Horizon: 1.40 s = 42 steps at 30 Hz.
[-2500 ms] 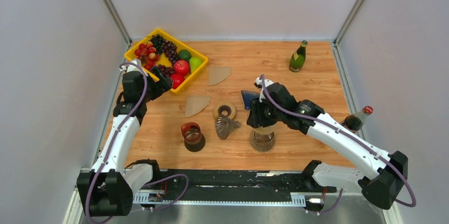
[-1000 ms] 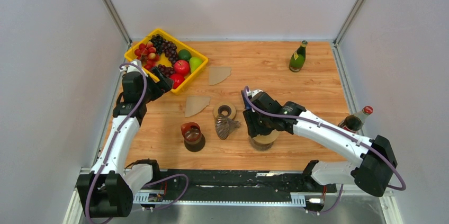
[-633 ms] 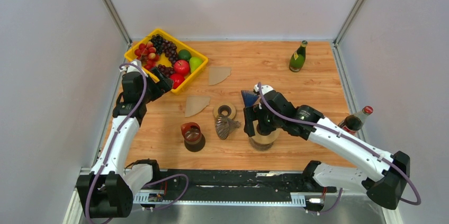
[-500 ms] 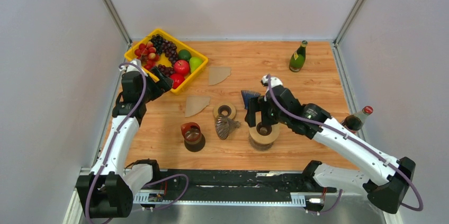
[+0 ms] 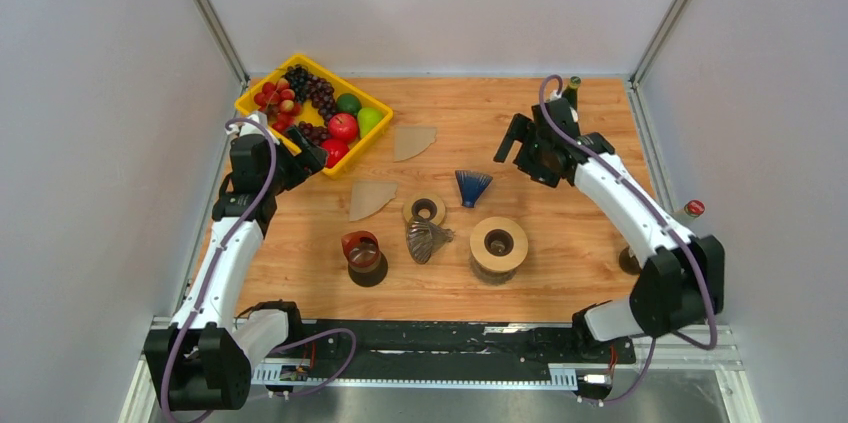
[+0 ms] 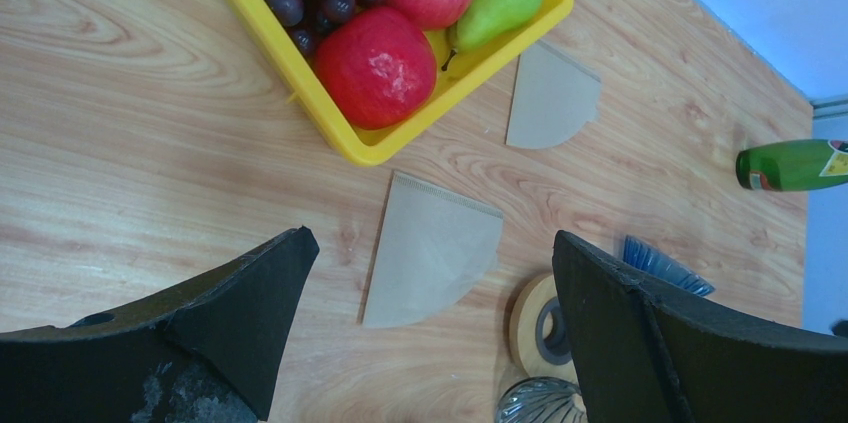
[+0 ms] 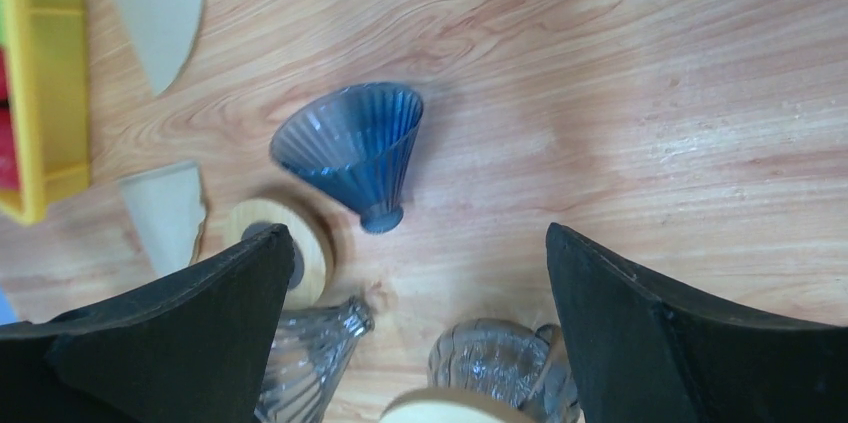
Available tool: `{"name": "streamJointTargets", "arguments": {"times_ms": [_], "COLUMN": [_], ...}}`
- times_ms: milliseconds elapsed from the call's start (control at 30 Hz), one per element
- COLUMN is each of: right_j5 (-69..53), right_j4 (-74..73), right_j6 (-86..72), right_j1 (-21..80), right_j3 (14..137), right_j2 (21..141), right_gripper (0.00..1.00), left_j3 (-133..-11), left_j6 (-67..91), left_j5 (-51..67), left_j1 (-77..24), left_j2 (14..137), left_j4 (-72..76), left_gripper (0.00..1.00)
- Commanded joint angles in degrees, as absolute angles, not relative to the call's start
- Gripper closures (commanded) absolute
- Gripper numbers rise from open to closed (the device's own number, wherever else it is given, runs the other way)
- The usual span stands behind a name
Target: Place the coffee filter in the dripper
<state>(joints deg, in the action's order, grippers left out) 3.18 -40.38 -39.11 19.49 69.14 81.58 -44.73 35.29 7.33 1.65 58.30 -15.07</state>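
Observation:
Two brown paper coffee filters lie flat on the wood table: one (image 5: 372, 198) (image 6: 430, 258) mid-table, the other (image 5: 413, 141) (image 6: 550, 98) beside the fruit tray. A blue ribbed dripper (image 5: 472, 185) (image 7: 355, 148) lies on its side. A clear glass dripper (image 5: 427, 238) (image 7: 310, 358) lies tipped over near it. My right gripper (image 5: 512, 140) (image 7: 418, 233) hangs open and empty, high over the back right, looking down on the blue dripper. My left gripper (image 5: 312, 157) (image 6: 432, 239) is open and empty near the fruit tray's front edge.
A glass server (image 5: 498, 261) (image 7: 495, 363) topped by a wooden collar (image 5: 498, 243) stands front centre. A wooden ring (image 5: 425, 210) and a reddish cup (image 5: 362, 253) sit nearby. A yellow fruit tray (image 5: 255, 95) is back left. A green bottle (image 6: 790, 163) and a red-capped bottle (image 5: 690, 209) stand on the right.
My right gripper opened, left the wooden collar on the glass server, and moved away to the back right. The left arm has not moved.

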Motion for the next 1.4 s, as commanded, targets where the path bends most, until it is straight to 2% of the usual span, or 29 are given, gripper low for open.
{"name": "streamJointTargets", "arguments": {"times_ms": [0, 167, 333, 533, 667, 1367], "right_j5": [10.1, 10.7, 8.4, 4.5, 3.0, -3.6], "right_j4": [-39.0, -38.8, -38.7, -38.6, -38.5, -35.6], "right_j6": [-43.3, -43.7, -42.6, -40.1, -39.7, -40.9], "right_j1": [19.0, 19.1, 19.0, 19.1, 19.1, 20.4], "right_j3": [76.9, 82.0, 83.3, 83.2, 82.8, 79.0], "right_j2": [88.8, 98.3, 103.5, 107.2, 108.3, 109.6], "right_gripper": [0.0, 0.01, 0.08, 0.25, 0.34, 0.53], "left_j3": [-45.3, -44.7, -44.9, -45.9, -46.0, -46.1], "left_j6": [37.1, 37.8, 37.8, 37.8, 37.8, 37.9], "left_j5": [6.8, 6.0, 3.9, 1.4, 1.3, 1.1], "left_j1": [1.7, 1.7, 1.7, 1.7, 1.7, 1.7], "left_j2": [58.6, 59.2, 59.1, 59.6, 59.8, 59.9], "left_j4": [-12.7, -12.1, -13.0, -14.7, -14.9, -15.3], "left_gripper": [0.0, 0.0, 0.0, 0.0, 0.0, 0.0]}}
